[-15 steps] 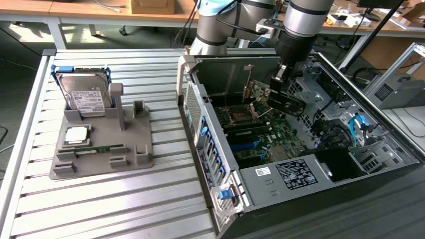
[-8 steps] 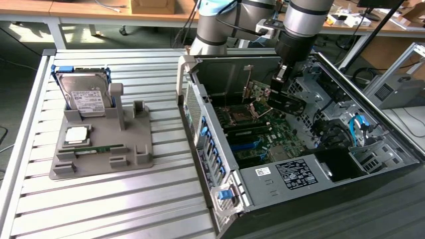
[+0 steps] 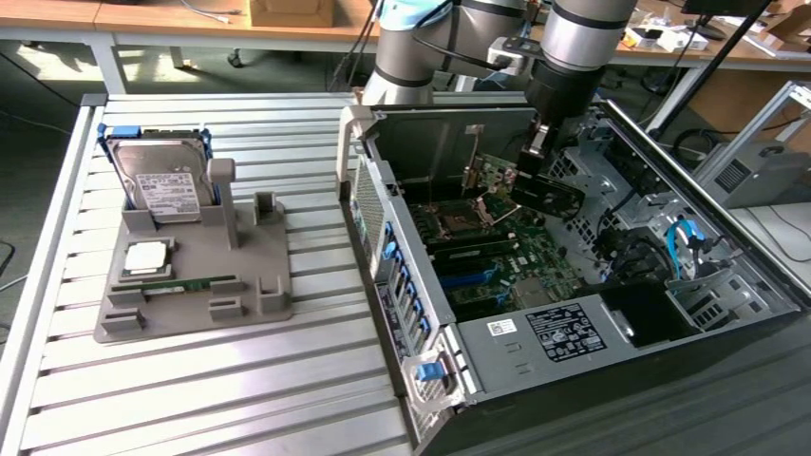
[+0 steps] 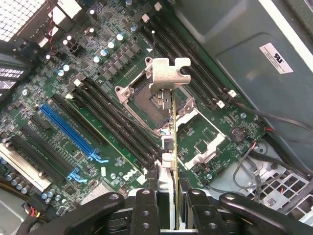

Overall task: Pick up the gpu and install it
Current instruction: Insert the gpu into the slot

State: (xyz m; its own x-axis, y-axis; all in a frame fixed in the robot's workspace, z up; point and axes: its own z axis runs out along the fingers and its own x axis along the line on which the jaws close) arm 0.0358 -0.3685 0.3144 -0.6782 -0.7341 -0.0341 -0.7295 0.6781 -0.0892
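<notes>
Gripper (image 4: 171,196) fingers (image 4: 145,210) partly closed, pinching the gpu (image 3: 548,195) above the motherboard (image 4: 98,112); it looks light, stiff, fragile, best held by its upper edge.

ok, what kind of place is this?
Probably a robotics lab: gripper holding the gpu in an open PC case, slatted metal table, cluttered desks behind.

The gpu (image 3: 548,195) hangs inside the case (image 3: 403,285), the stand (image 3: 190,296) to the exterior view's left.
</notes>
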